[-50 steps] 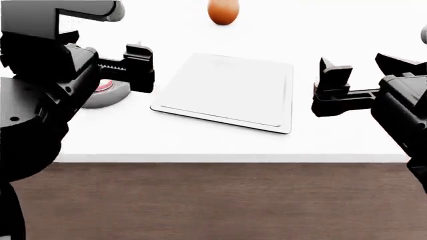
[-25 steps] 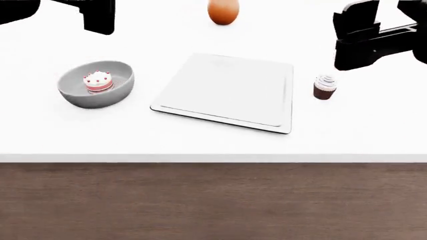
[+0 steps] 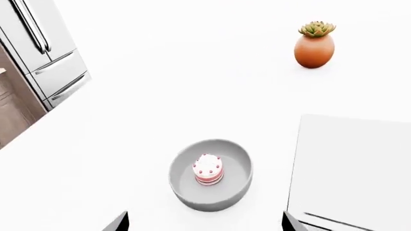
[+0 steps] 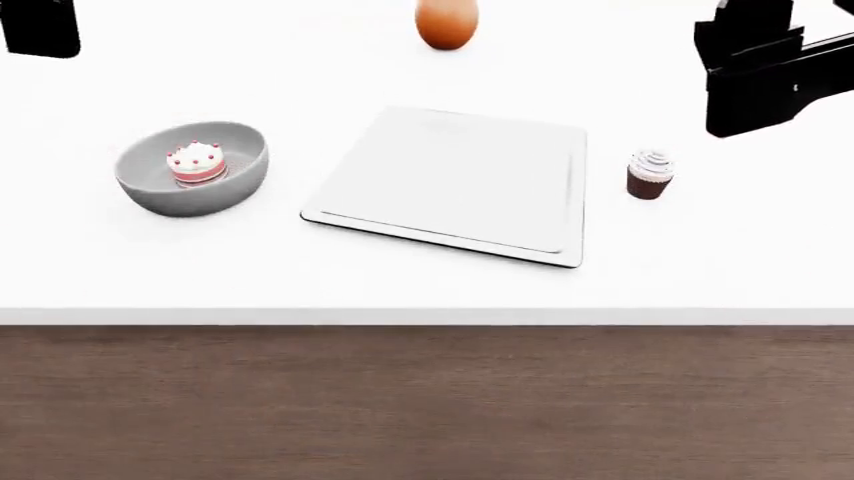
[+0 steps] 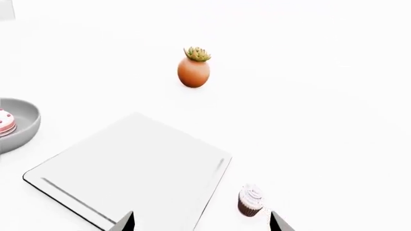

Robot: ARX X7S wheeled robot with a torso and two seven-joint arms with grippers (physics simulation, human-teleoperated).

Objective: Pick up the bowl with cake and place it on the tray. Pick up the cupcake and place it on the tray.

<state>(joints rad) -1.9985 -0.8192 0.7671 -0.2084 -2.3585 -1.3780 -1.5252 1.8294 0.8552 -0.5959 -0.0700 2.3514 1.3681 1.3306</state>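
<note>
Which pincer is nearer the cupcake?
Right. The right pincer hangs above the cupcake, slightly to its right; the left pincer is far across the tray.

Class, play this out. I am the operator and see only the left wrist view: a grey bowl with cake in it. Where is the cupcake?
Observer: The cupcake stands on the table, right of the tray and apart from its rim.
Operator: Is the right gripper holding anything?
Observer: No. The right gripper hangs above the table near the cupcake, jaws open and empty.
Operator: Is the cupcake upright?
Observer: Yes, wrapper down and frosting up.
</note>
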